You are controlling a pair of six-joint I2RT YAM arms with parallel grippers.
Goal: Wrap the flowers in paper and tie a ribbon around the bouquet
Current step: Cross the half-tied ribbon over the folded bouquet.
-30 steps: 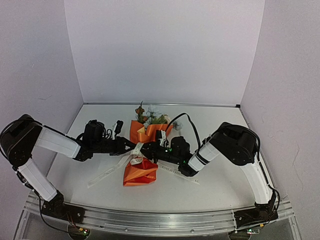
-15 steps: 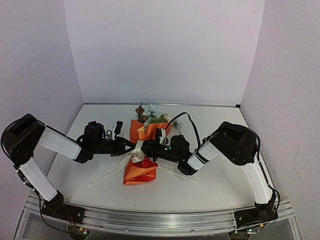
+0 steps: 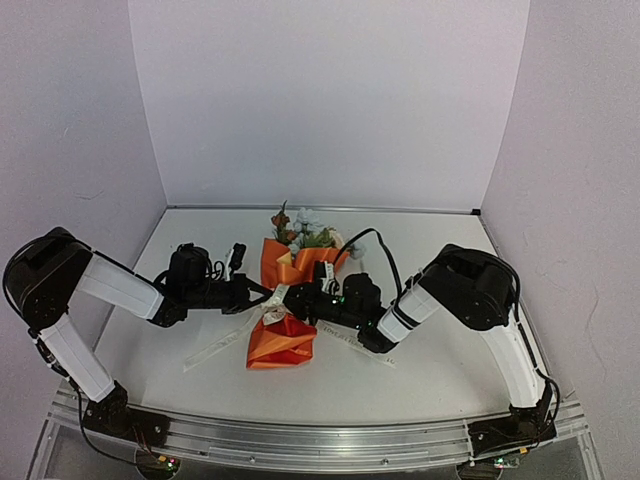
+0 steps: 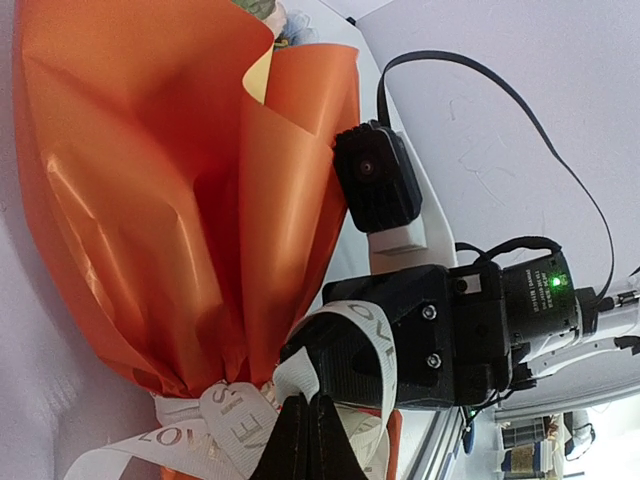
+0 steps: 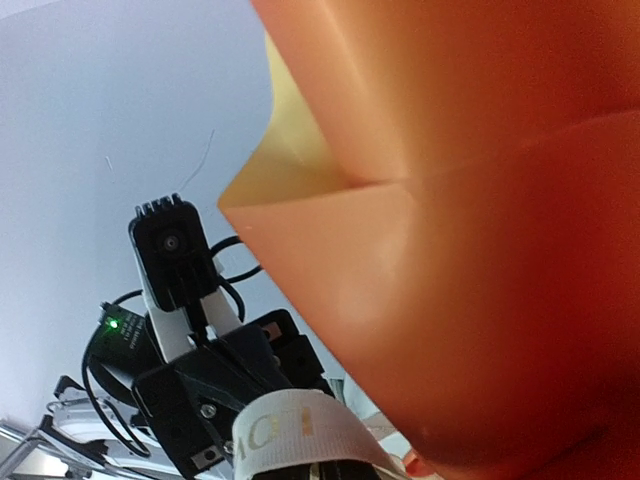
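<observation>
Bouquet (image 3: 281,346) on white table (image 3: 440,362), pale walls (image 3: 330,100)

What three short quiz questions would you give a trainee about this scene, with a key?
1. True or false: the flowers lie bare beside the paper.
2. The paper's outer face is: A green, B orange, C blue.
3. What does the left gripper pinch?
Key: 1 false, they poke out of the paper; 2 B; 3 the ribbon.
</observation>
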